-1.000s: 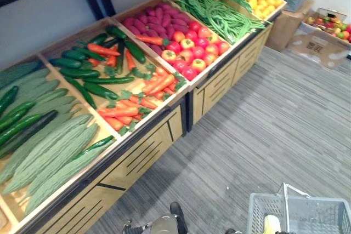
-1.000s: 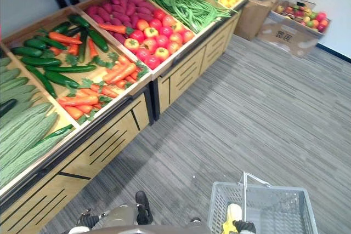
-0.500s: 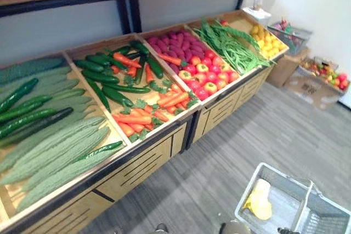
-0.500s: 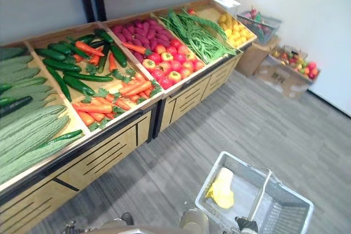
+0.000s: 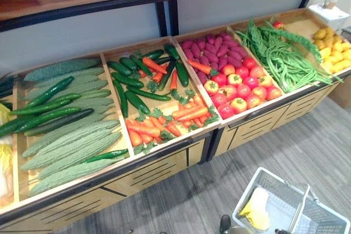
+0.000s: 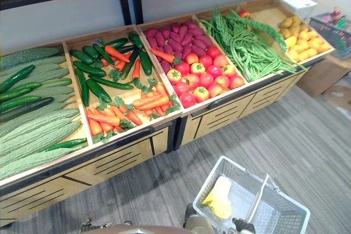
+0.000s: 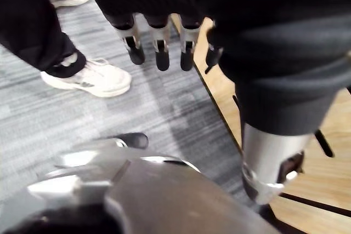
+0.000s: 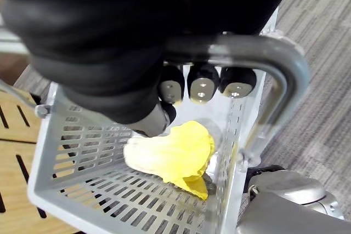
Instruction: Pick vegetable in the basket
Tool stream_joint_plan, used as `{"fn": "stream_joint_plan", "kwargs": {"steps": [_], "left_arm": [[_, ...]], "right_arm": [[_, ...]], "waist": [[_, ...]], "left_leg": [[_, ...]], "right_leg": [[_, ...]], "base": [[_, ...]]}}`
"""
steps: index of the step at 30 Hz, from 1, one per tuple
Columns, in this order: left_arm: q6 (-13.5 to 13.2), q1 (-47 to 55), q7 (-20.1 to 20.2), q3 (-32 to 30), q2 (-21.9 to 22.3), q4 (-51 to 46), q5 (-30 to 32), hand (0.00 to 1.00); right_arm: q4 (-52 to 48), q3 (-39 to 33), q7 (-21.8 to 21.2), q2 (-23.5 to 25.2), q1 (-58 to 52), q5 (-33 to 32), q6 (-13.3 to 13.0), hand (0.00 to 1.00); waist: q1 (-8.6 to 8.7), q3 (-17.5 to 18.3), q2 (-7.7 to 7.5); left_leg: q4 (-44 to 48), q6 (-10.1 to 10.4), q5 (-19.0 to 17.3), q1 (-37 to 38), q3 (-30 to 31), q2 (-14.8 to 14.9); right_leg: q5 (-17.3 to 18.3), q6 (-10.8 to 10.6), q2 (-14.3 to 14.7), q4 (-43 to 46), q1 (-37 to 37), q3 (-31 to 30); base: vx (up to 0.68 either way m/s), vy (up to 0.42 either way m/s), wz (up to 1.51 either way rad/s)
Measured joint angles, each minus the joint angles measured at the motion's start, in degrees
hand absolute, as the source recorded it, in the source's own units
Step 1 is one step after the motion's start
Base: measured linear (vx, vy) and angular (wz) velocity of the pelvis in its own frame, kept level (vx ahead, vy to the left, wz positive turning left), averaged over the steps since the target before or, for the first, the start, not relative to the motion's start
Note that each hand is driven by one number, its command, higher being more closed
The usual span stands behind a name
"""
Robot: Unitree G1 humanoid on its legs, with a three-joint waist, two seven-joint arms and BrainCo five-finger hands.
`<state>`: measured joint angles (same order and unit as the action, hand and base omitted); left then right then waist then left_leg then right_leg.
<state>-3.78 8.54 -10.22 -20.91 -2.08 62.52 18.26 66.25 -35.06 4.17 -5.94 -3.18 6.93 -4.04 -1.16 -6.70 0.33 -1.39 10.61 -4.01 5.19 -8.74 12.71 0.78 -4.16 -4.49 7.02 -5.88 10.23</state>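
Your right robot hand point(image 8: 202, 83) is curling its fingers round the grey handle point(image 8: 274, 64) of the basket point(image 6: 241, 169) and gripping it. The basket is hanging low over the grey floor point(image 6: 307, 135) at the lower right of the head views, just in front of the counter point(image 6: 120, 157). A yellow vegetable point(image 6: 219, 198) is lying on the bottom of the basket, toward its left end in the head views.

Your left robot hand point(image 7: 159, 47) is hanging beside the counter's wooden front with its fingers straight and relaxed, holding nothing. Past those fingers a person's white shoe point(image 7: 90, 78) is standing on the floor.

Across the upper half of the head views, the counter is showing its compartments in a row. Bitter gourds point(image 6: 33, 135) are lying at the far left, carrots point(image 6: 118, 116) and cucumbers point(image 6: 93, 75) are sharing the next compartment, tomatoes point(image 6: 203, 78) are sitting right of centre, and green beans point(image 6: 247, 45) are spreading toward the upper right.
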Motion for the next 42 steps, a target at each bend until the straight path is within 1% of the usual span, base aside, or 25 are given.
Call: {"fn": "stream_joint_plan", "kwargs": {"steps": [1, 2, 3, 5, 6, 8, 9, 11, 12, 13, 15, 18, 19, 23, 29, 32, 34, 35, 37, 38, 39, 40, 42], "left_arm": [[0.0, 0.0, -0.1, 0.3, -0.1, 0.0, -0.1, 0.00], [0.0, 0.0, -0.2, 0.7, -0.4, 0.1, -0.1, 0.00], [0.1, -0.1, -0.5, 1.2, -0.7, 0.1, -0.1, 0.00], [0.1, -0.4, -0.8, 2.7, -1.1, 0.1, -0.1, 0.00], [0.1, -0.6, -0.8, 3.4, -1.3, 0.1, -0.1, 0.00], [0.1, -0.7, -0.8, 4.9, -1.7, 0.2, -0.1, 0.00], [0.1, -0.6, -0.8, 5.6, -2.1, 0.3, -0.1, 0.00], [0.1, -0.3, -0.8, 6.1, -2.4, 0.3, -0.1, 0.00], [0.1, -0.4, -0.8, 7.0, -2.7, 0.3, -0.1, 0.00], [0.0, -0.4, -0.8, 7.5, -2.7, 0.4, 0.0, 0.00], [0.0, -0.6, -0.8, 7.7, -2.9, 0.8, 0.0, 0.00], [-0.4, -0.6, -0.7, 8.3, -3.1, 1.3, 0.0, 0.00], [-0.7, -1.6, -0.7, 9.9, -5.2, 1.5, 0.1, 0.00], [-0.7, -1.6, -0.7, 9.9, -5.3, 1.4, 0.1, 0.00], [-0.7, -2.0, -0.7, 9.9, -5.4, 1.5, -0.2, 0.00], [-0.7, -2.8, -0.7, 9.8, -5.3, 1.2, -2.3, 0.00], [-0.7, -3.4, -0.9, 9.7, -5.0, 0.1, -2.4, 0.00], [-0.8, -3.4, -1.6, 9.7, -4.7, -2.0, -2.5, 0.00], [-1.3, -3.4, -4.8, 9.7, -4.4, -6.7, -3.2, 0.00], [-1.3, -3.4, -5.5, 9.7, -4.3, -8.5, -3.7, 0.00], [-1.6, -3.1, -7.6, 9.8, -4.2, -13.0, -3.9, 0.00], [-2.6, -2.2, -9.7, 9.8, -4.1, -17.3, -3.5, 0.00], [-3.6, -1.4, -12.2, 9.8, -4.1, -23.4, -3.4, 0.00]], "right_arm": [[0.1, 0.2, 0.0, 0.0, 0.0, 0.0, 0.0, 1.00], [0.3, 0.6, 0.1, 0.1, -0.1, 0.0, 0.1, 1.00], [0.4, 1.6, 0.3, 0.1, -0.3, 0.0, 0.0, 1.00], [0.4, 2.9, 0.5, 0.1, -0.4, 0.0, -0.1, 1.00], [0.3, 4.0, 0.5, -0.1, -0.4, 0.0, -0.2, 1.00], [0.0, 4.8, 0.4, -0.2, -0.3, 0.0, -0.3, 1.00], [0.0, 5.9, 0.4, 0.1, -0.3, 0.0, -0.3, 1.00], [-0.1, 6.9, 0.4, 0.2, -0.3, 0.0, -0.4, 1.00], [-0.1, 7.7, 0.4, 0.2, -0.3, 0.0, -0.4, 1.00], [-0.2, 8.5, 0.4, 0.2, -0.3, 0.0, -0.5, 1.00], [-0.2, 8.7, 0.4, 0.3, -0.3, 0.0, -0.5, 1.00], [-0.2, 8.8, 0.4, 0.3, -0.3, 0.0, -0.5, 1.00], [-0.1, 15.9, 0.2, 1.4, 1.9, 1.8, -1.3, 1.00], [-0.1, 15.9, 0.2, 1.4, 1.9, 1.8, -1.3, 1.00], [-0.2, 17.3, -0.2, 1.4, 1.9, 1.8, -1.5, 1.00], [-0.2, 17.5, -0.6, 1.4, 1.9, 1.8, -1.6, 1.00], [-0.2, 17.5, -0.6, 1.3, 1.8, 1.9, -1.6, 1.00], [-0.2, 17.5, -0.6, 1.3, 1.7, 2.0, -1.6, 1.00], [-0.3, 17.7, -0.3, 1.3, 1.6, 2.1, -1.8, 1.00], [-0.4, 17.8, -0.1, 1.3, 1.5, 2.1, -2.0, 1.00], [-0.4, 18.1, 0.6, 1.3, 1.3, 2.1, -2.5, 1.00], [-0.7, 18.2, 0.8, 1.3, 1.0, 2.1, -2.6, 1.00], [-1.1, 19.4, 1.2, 1.3, 0.7, 2.1, -2.9, 1.00]], "waist": [[0.24, -0.1, -0.01], [1.01, -0.2, -0.17], [1.31, -0.3, -0.32], [1.34, -0.4, -0.52], [1.35, -0.4, -0.38], [1.42, -0.4, -0.12], [1.24, -0.4, -0.25], [1.18, -0.7, -0.91], [1.15, -0.5, -0.71], [1.18, -0.8, -1.27], [1.30, -0.9, -1.29], [2.03, -1.0, -1.51], [2.37, -2.1, -2.94], [2.38, -2.1, -2.95], [2.59, -2.1, -3.06], [2.61, -1.9, -2.94], [2.62, -1.9, -2.79], [2.55, -1.8, -2.72], [2.52, -1.8, -2.71], [2.55, -1.7, -2.67], [2.54, -1.5, -2.66], [2.48, -1.5, -2.67], [2.45, -1.1, -2.48]], "left_leg": [[-0.3, 0.0, 0.9, 0.0, 0.0, 0.2], [-0.6, -0.4, 2.4, -0.1, 0.0, 0.4], [-0.7, -0.7, 3.3, -0.2, -0.1, 0.4], [-1.1, -1.1, 3.8, -1.1, 0.0, 0.1], [-1.7, -1.1, 3.9, -1.2, 0.1, 0.0], [-2.7, -1.3, 4.1, -2.2, 0.7, -0.3], [-2.8, -1.7, 4.6, -2.4, 1.7, -1.1], [-3.3, -2.1, 4.9, -2.5, 1.7, -1.7], [-3.7, -2.3, 5.1, -2.8, 1.8, -2.3], [-3.9, -2.6, 5.3, -3.0, 1.8, -2.8], [-4.3, -3.0, 5.6, -3.2, 2.4, -3.8], [-4.4, -3.4, 5.7, -3.9, 4.2, -5.3], [-4.5, -3.5, 5.4, -2.7, 4.8, -6.1], [-4.4, -3.5, 5.4, -2.7, 4.6, -6.1], [-4.5, -3.2, 4.7, -0.8, 2.7, -5.6], [-4.5, -3.2, 4.7, -0.7, 2.7, -5.3], [-4.5, -3.2, 4.8, -0.3, 2.9, -5.3], [-4.5, -3.2, 4.8, -0.1, 3.1, -5.2], [-4.5, -3.3, 5.0, -0.5, 4.0, -5.3], [-4.5, -3.4, 5.1, -0.8, 4.5, -5.3], [-4.5, -3.4, 5.4, -1.3, 5.0, -5.4], [-4.5, -3.5, 5.5, -1.6, 5.2, -5.4], [-4.5, -3.6, 5.5, -1.9, 5.6, -5.5]], "right_leg": [[0.3, 0.4, 0.1, 0.0, 0.5, 1.0], [0.6, 0.9, 0.2, 0.0, 1.7, 3.1], [1.0, 1.4, 0.0, 0.0, 2.7, 5.0], [2.1, 1.0, -0.5, -0.2, 3.2, 6.9], [2.3, 0.9, -0.6, -0.5, 3.2, 7.9], [2.2, 0.7, -0.8, -1.0, 3.2, 9.5], [2.1, 0.4, -1.3, -1.2, 3.6, 10.2], [1.7, -0.2, -1.8, -2.2, 4.3, 10.5], [1.5, -1.1, -2.3, -2.9, 4.2, 10.6], [1.4, -1.3, -2.8, -3.2, 4.2, 10.7], [1.0, -1.9, -3.7, -3.8, 4.3, 11.0], [0.6, -2.6, -5.0, -4.3, 5.2, 11.7], [-0.3, -3.1, -5.4, -6.0, 7.4, 12.6], [-0.3, -3.1, -5.3, -6.0, 7.4, 12.5], [-0.3, -3.1, -4.7, -6.3, 8.4, 10.5], [-0.2, -2.9, -4.3, -6.3, 8.6, 10.4], [-0.1, -2.8, -4.2, -6.3, 9.2, 10.5], [0.0, -2.6, -4.3, -6.1, 9.4, 10.8], [0.3, -2.4, -4.4, -5.8, 9.5, 11.6], [0.4, -2.1, -4.4, -5.8, 9.4, 12.0], [0.5, -2.0, -4.5, -5.8, 9.2, 12.6], [0.6, -2.0, -4.5, -5.7, 9.2, 12.9], [0.8, -2.3, -4.6, -5.7, 9.1, 13.1]], "base": [[0.16, -0.164, 0.73], [0.11, -0.128, 0.84], [0.08, -0.122, 0.82], [0.02, -0.058, 0.64], [-0.04, -0.013, 0.67], [-0.06, 0.004, 0.54], [-0.06, 0.009, 0.35], [-0.09, 0.030, 0.18], [-0.12, 0.060, 0.07], [-0.11, 0.072, 0.07], [-0.06, 0.073, 0.15], [0.00, 0.061, 0.27], [0.01, 0.027, 0.09], [0.00, 0.000, -0.01], [0.00, -0.003, -0.16], [0.00, -0.005, -0.02], [0.00, -0.007, 0.05], [0.00, -0.006, 0.10], [-0.01, -0.004, 0.17], [-0.02, -0.006, 0.27], [-0.03, -0.006, 0.25], [-0.03, -0.005, 0.20], [-0.01, -0.001, 0.08]]}}
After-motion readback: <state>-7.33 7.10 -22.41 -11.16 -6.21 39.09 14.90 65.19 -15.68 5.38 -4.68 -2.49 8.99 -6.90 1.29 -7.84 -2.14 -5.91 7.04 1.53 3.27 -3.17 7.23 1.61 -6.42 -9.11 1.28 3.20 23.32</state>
